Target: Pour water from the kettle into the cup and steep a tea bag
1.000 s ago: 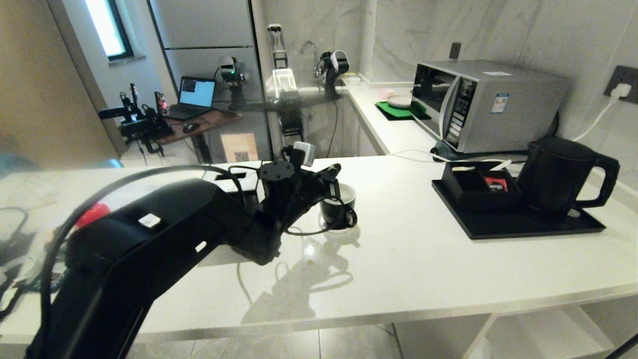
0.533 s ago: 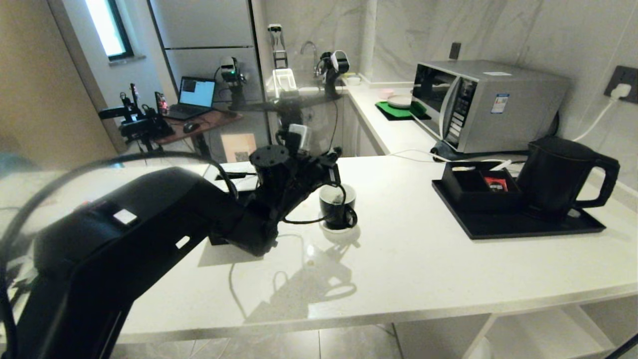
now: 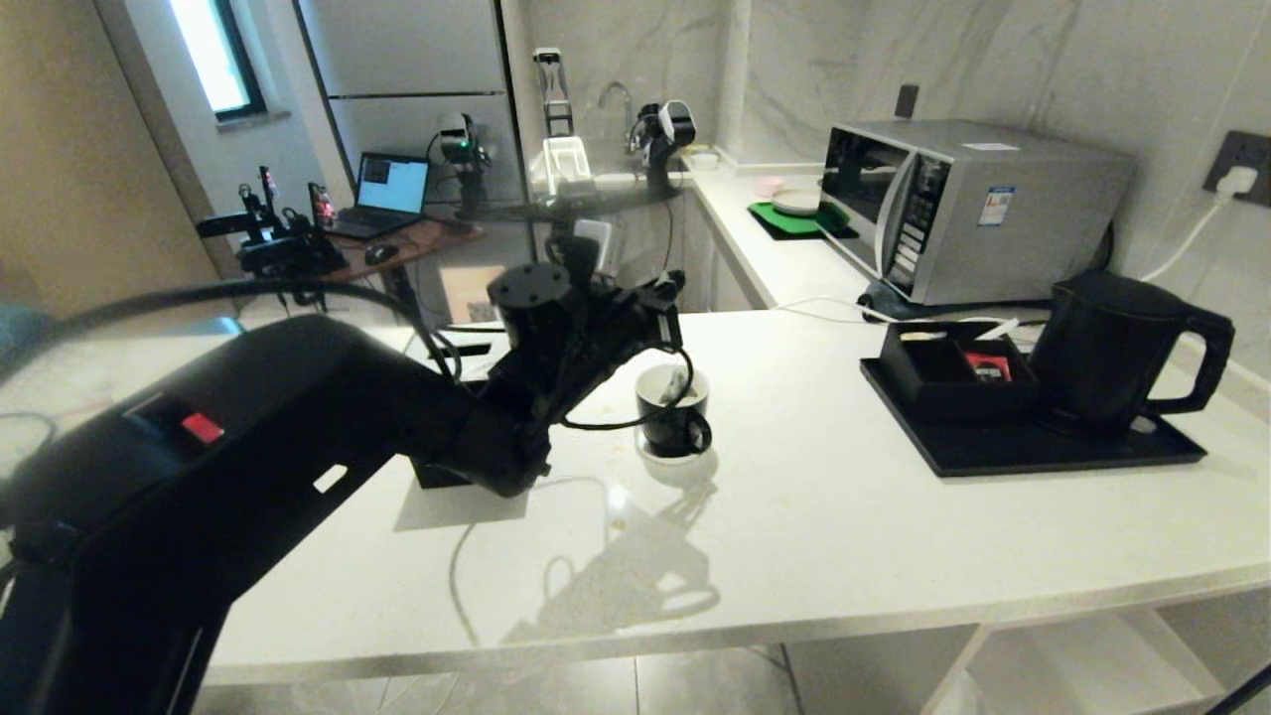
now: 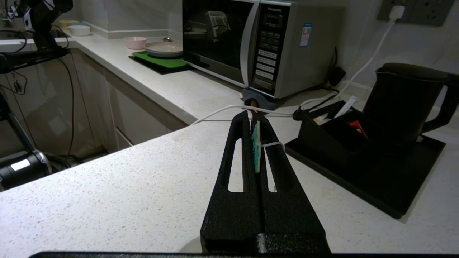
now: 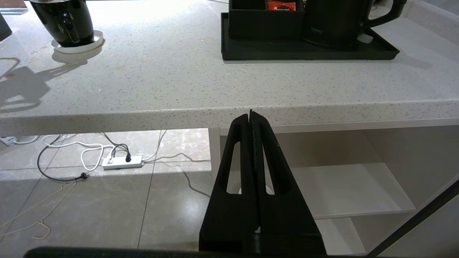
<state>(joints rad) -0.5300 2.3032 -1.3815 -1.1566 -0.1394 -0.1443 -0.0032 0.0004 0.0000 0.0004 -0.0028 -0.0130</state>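
- The left gripper (image 3: 679, 298) is held just above the cup (image 3: 672, 412), fingers pressed together on a small green-and-white paper tag (image 4: 256, 150) with a thin white string on it, seen in the left wrist view.
- The tea bag (image 3: 679, 385) is seen dangling at the cup's rim, partly inside it.
- The cup is sat on a little white saucer (image 3: 675, 459) around the middle of the counter (image 3: 844, 536).
- The kettle (image 3: 1122, 348) is parked on a black tray (image 3: 1033, 452) toward the counter's right end, well apart from the cup.
- A black box (image 3: 948, 375) with a red packet (image 3: 988, 367) is kept on the same tray, just beside the kettle.
- The right gripper (image 5: 251, 118) is parked below the counter's front edge, fingers shut tight with nothing between them.
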